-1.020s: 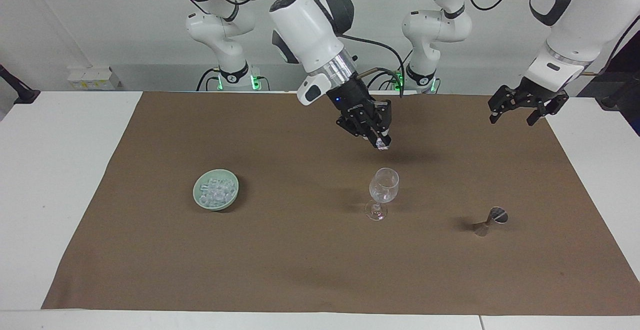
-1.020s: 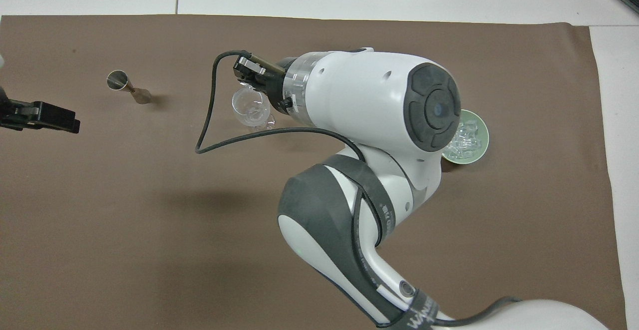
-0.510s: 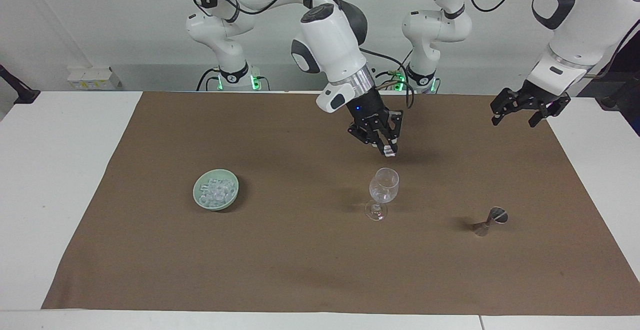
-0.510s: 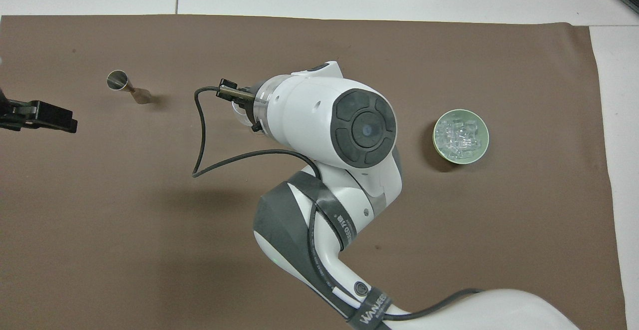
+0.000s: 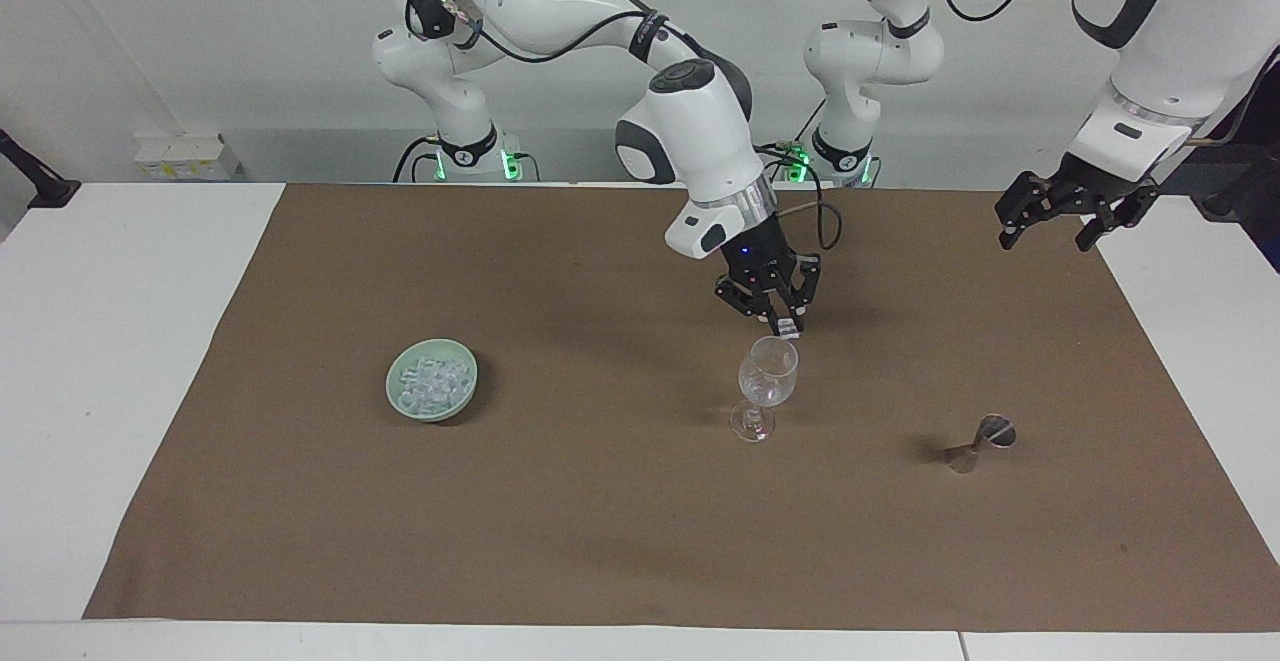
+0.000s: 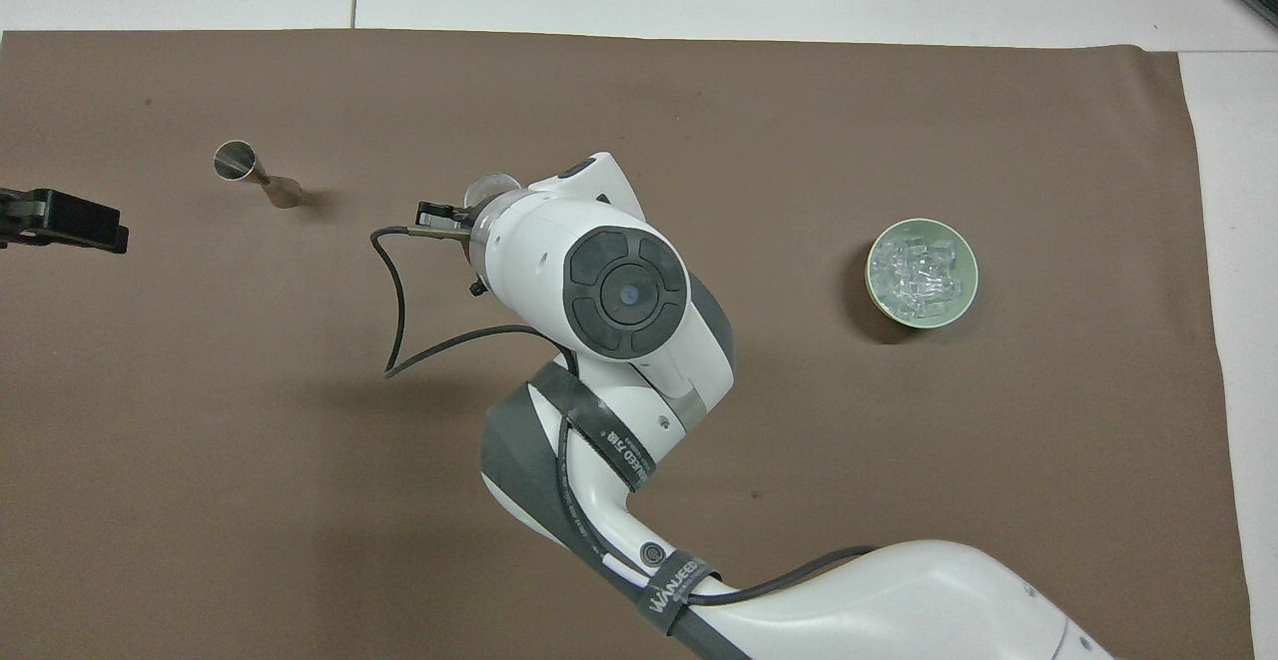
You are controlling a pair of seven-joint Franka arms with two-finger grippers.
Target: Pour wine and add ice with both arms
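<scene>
Your right tool (image 5: pixel 783 320) hangs just over the rim of the wine glass (image 5: pixel 767 381), fingers pinched on one small clear ice cube (image 5: pixel 789 332); cube not touching the glass as far as the facing view shows. Glass stands upright mid-cloth. Your left tool (image 5: pixel 1075 211) waits raised over the cloth's edge at the left arm's end, fingers spread, holding nothing. The rest of the ice (image 5: pixel 432 384) sits heaped in the green bowl (image 5: pixel 400 403), toward the right arm's end of the worktop (image 5: pixel 110 341). A metal jigger (image 5: pixel 980 441) stands upright on the brown cloth (image 5: pixel 600 521), toward the left arm's end. From overhead, the right arm (image 6: pixel 609 281) hides most of the glass.
</scene>
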